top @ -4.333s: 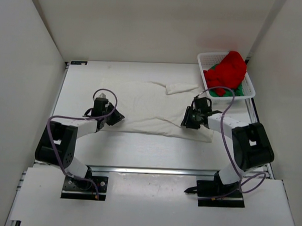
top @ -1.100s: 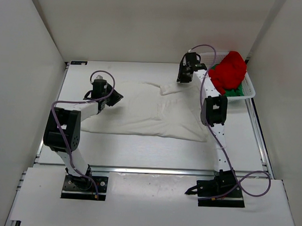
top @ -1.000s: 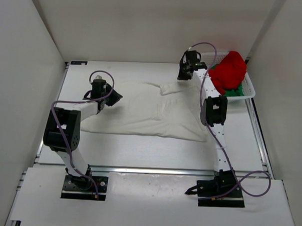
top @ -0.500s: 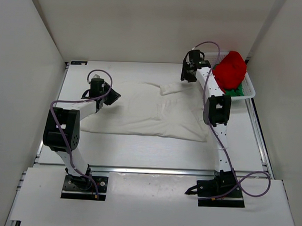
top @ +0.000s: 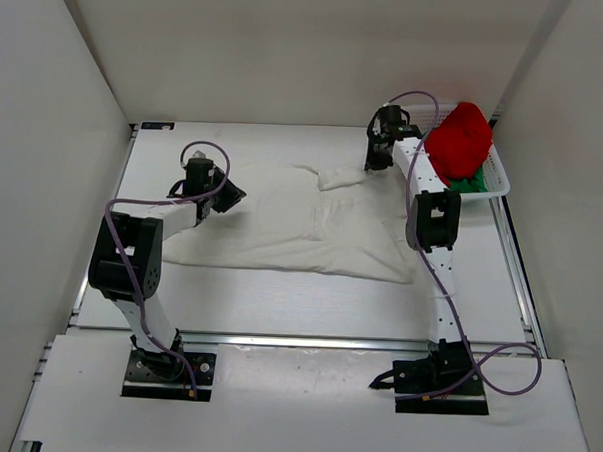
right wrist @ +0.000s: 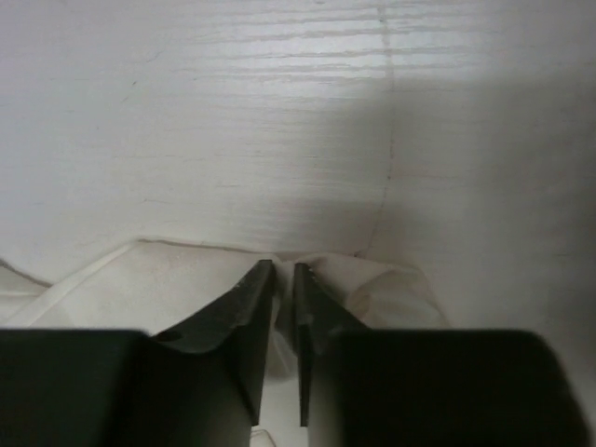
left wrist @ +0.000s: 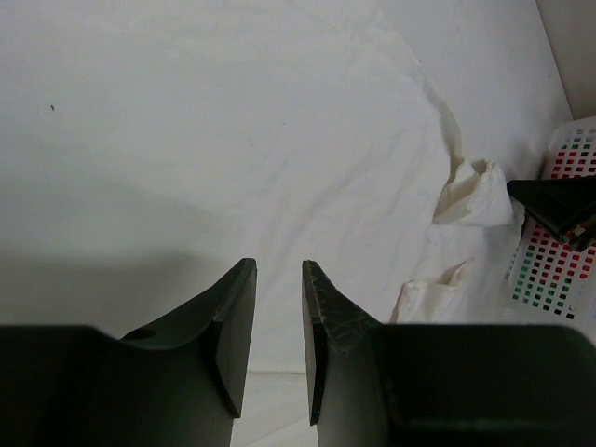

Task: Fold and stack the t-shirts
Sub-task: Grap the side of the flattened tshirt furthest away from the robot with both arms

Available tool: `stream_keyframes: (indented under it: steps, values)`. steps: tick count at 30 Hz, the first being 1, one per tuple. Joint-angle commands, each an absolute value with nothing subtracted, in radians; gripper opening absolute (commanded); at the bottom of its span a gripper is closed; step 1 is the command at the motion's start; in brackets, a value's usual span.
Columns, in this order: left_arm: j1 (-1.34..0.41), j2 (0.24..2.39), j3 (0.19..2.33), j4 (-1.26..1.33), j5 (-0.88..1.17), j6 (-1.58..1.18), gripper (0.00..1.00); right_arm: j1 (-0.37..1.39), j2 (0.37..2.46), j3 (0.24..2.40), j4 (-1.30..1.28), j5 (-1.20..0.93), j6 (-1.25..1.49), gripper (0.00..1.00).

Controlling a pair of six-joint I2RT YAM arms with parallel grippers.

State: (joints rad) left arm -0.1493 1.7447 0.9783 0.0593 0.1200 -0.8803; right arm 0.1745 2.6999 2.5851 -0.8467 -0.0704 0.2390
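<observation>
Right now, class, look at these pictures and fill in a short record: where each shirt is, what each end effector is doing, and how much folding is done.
white shirt: spread on the table, not folded
red shirt: heaped in the basket, far right
green shirt: in the basket, under the red shirt
left end effector: at the white shirt's left edge, partly open above it
right end effector: pinching the white shirt at its far edge
folded so far: none

White t-shirt point(top: 292, 221) spread flat left of the basket point(top: 500, 175); red t-shirt point(top: 457, 138) bunched inside, over green t-shirt point(top: 471, 182).
</observation>
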Motion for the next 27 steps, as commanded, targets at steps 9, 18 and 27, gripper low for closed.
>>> stream_keyframes:
  steps: [9,18,27]
  values:
    - [-0.141,1.718,0.999,0.075,0.120,-0.865,0.37,0.241,2.528,2.609,-0.864,-0.020,0.164,0.08]
    - [-0.091,1.715,0.962,0.109,0.152,-0.908,0.36,0.262,2.427,2.370,-1.023,0.119,0.161,0.10]
    - [-0.063,1.670,0.859,0.164,0.186,-0.937,0.37,0.218,2.255,2.160,-0.980,0.167,0.101,0.35]
